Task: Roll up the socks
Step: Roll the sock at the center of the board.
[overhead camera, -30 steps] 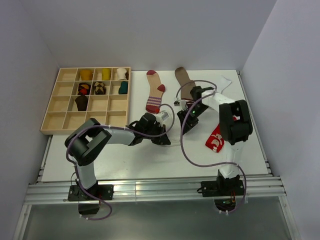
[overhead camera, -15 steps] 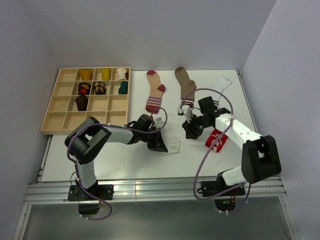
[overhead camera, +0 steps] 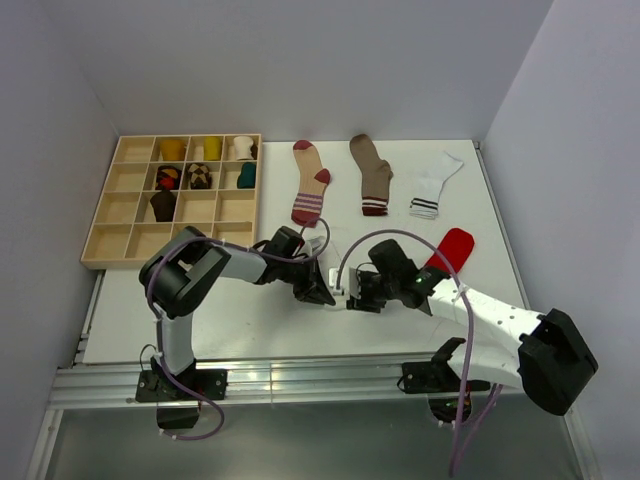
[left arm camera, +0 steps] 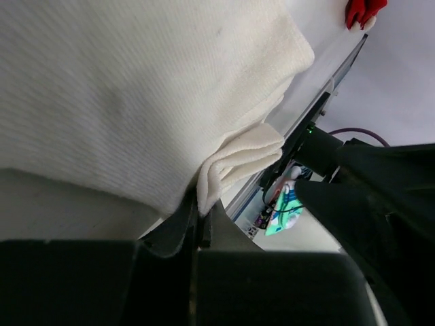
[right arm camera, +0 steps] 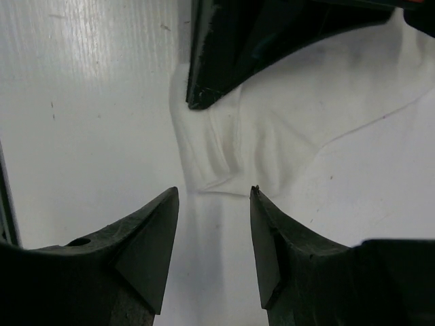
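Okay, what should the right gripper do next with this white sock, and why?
Probably ease the right gripper forward and close on the bunched edge of the white sock. Its jaws stand open just short of that edge, while the left gripper is shut on the sock.

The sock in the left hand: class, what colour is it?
The sock is plain white, best seen in the left wrist view.

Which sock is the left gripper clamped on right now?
The plain white sock, pinched at its folded edge by the left gripper. The maroon-striped sock, brown sock, banded white sock and red sock lie loose.
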